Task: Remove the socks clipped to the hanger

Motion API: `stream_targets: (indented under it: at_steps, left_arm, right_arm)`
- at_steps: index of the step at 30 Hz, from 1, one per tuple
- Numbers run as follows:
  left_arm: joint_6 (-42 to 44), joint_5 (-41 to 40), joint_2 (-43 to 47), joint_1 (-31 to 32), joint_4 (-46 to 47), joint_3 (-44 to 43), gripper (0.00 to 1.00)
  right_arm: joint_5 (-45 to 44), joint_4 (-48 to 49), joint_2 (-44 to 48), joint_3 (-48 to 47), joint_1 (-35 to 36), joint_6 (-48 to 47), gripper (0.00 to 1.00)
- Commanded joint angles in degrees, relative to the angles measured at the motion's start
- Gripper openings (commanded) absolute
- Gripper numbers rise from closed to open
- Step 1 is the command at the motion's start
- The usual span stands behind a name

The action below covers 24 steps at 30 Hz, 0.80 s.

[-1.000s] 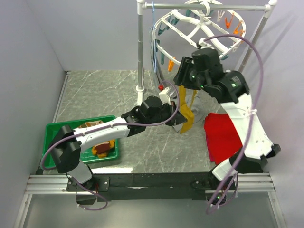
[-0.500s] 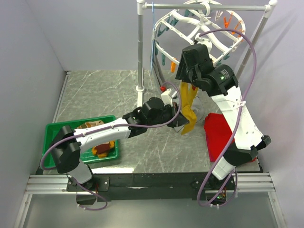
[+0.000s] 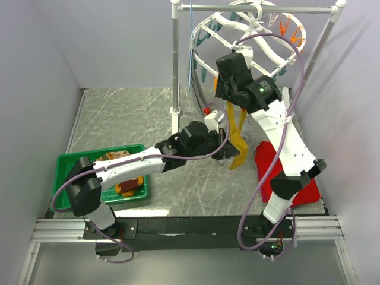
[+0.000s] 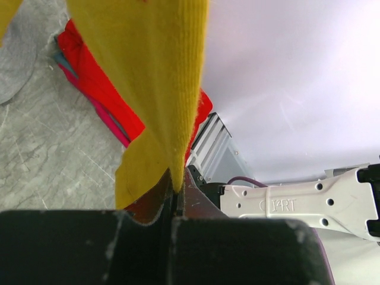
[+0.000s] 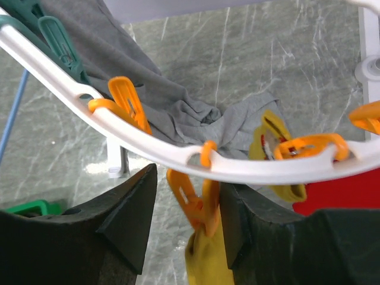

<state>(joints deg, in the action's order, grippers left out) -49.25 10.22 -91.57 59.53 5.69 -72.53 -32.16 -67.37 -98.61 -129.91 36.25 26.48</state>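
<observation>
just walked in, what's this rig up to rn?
Both arms are on one mustard-yellow sock hanging from the round white hanger. The left gripper is shut on the sock's lower end. The right gripper is up at the rim, open, jaws either side of the orange clip that holds the sock. The sock is not yet off. A green tray on the left holds other socks.

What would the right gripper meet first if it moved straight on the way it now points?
Probably the orange clip holding the yellow sock: it hangs inside the open right gripper. The white hanger rim lies just beyond, though depth is unclear.
</observation>
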Motion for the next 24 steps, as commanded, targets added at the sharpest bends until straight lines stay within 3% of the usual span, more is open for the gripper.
stream_targets:
  at_steps: [1,7,15,24]
  left_arm:
    - [0.0,0.0,-0.1,0.8,0.4,-2.6,0.01]
    - [0.4,-0.2,-0.5,0.9,-0.3,-2.7,0.01]
    - [1.3,-1.1,0.7,0.9,-2.0,-1.4,0.01]
    - [3.5,-7.8,10.5,-0.4,-10.9,6.2,0.01]
  right_arm:
    - [-2.6,2.9,-0.5,-2.1,0.2,-1.7,0.50]
    - [-3.2,3.7,-1.0,-2.3,0.0,-2.0,0.33]
    - [-1.2,6.1,0.9,0.6,-0.6,-2.6,0.01]
    - [2.4,7.3,2.5,2.4,-0.9,-2.7,0.00]
